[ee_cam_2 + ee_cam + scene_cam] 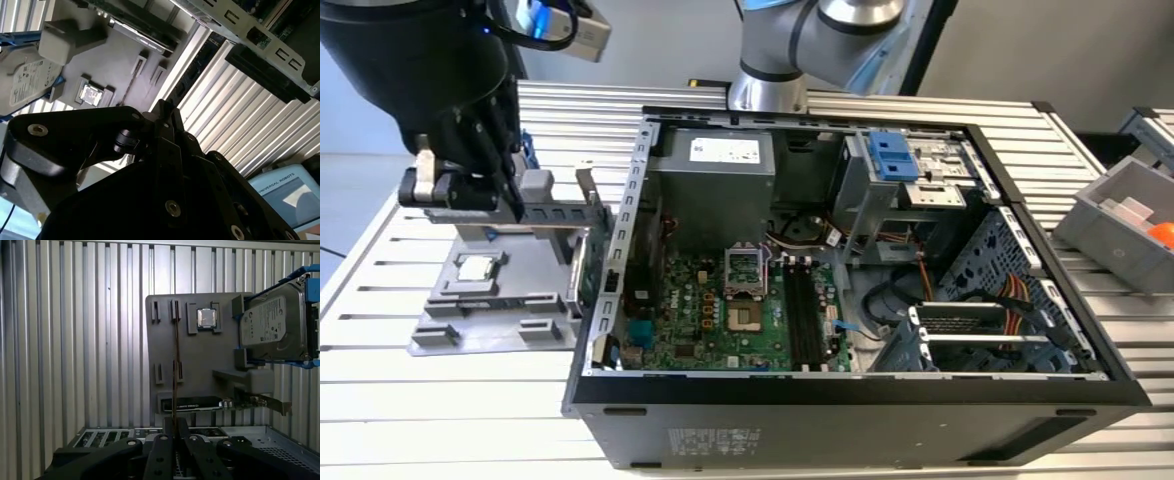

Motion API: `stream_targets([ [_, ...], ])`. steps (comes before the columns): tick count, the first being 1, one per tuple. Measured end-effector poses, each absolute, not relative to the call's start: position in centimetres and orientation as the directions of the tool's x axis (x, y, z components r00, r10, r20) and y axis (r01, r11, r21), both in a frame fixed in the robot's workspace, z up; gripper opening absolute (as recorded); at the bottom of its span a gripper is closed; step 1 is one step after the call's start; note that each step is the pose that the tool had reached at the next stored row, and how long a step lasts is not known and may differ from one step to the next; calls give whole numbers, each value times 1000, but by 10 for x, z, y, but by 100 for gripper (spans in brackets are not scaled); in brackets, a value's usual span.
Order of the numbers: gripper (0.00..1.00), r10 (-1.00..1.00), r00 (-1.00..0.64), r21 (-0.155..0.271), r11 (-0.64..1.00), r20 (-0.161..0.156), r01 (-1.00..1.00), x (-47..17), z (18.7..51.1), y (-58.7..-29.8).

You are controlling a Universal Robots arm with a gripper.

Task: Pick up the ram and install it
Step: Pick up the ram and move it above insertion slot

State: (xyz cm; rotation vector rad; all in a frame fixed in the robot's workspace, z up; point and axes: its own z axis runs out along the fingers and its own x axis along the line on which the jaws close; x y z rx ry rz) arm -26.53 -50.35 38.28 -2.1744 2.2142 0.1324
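Fingers: closed on the ram, edge-on above the gray holder.
Pickup: apparently done.
Install: pending; long black slots bare.

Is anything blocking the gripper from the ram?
Nothing visible. The ram is already held edge-on between the closed fingers, above the gray holder; the processor chip and hard drive sit to one side.

light: even, diffuse | shadows: soft | glare: perhaps on table slats
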Motion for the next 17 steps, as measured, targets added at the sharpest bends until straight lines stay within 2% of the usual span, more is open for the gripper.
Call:
stream_targets([
  [17, 0, -996, -20, 41, 17, -85, -999, -230, 383, -503],
])
